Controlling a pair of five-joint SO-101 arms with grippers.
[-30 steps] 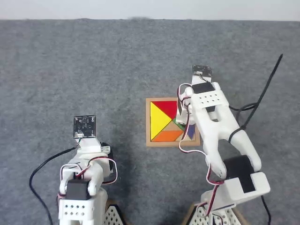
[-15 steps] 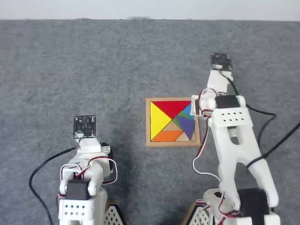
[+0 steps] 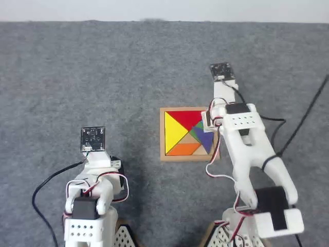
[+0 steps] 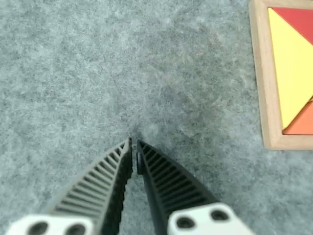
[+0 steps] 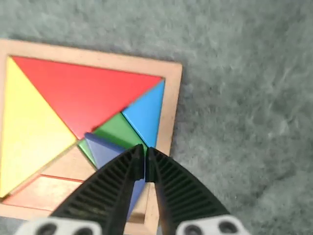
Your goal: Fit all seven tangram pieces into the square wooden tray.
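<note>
Bright, even, diffuse light casting only faint soft shadows

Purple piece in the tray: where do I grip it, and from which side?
Probably from straight above, at the pointed end of the purple piece that seems to lie over the green piece. Its other edges sit low beside bare tray floor, leaving the fingers some gap at the side. The right gripper is shut just above it and would need opening first.
</note>
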